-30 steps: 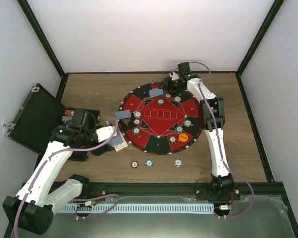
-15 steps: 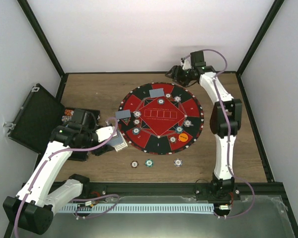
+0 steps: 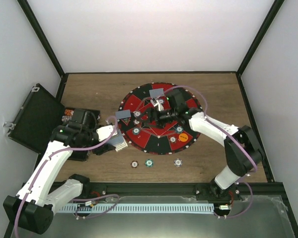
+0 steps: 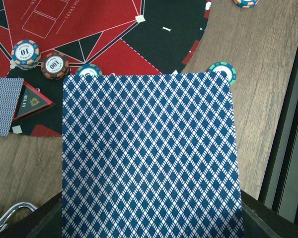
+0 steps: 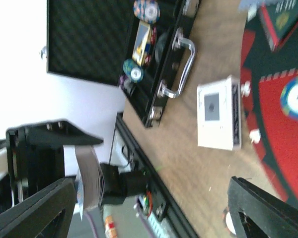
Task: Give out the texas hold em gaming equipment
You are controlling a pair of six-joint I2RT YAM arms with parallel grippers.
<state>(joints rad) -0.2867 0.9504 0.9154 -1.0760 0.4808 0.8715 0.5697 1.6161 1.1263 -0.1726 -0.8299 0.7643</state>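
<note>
Since a second ago the right arm has swung back from the far rim of the round red-and-black felt poker mat [image 3: 160, 145] to hang over its middle, and the right claw [image 3: 148, 116] has spread; the left arm has not shifted. From above, the left claw [image 3: 115, 137] pinches a stack of playing cards [image 3: 120, 144] over the wooden surface [image 3: 89, 89], just beside the mat's left rim. Two single cards [image 3: 123, 114] lie on the mat, striped-rim poker chips [image 3: 149, 162] sit on the mat and on the wood near the arms, and an orange disc [image 3: 183, 137] rests on the mat. Only the left wrist view shows the stack's blue diamond-patterned back, which fills the lower middle of the frame. The cards are likely light, slick and bendy, prone to fanning, so they are best gripped across both faces at a short edge. The chips look hard and apt to roll, so take them across the rim. Only the right wrist view shows that claw's fingers [image 5: 35, 208] wide apart with nothing between. It also shows more chips inside the open black hinged case [image 5: 89, 44], and a small white box [image 5: 217, 111] on the wood that I cannot identify.
</note>
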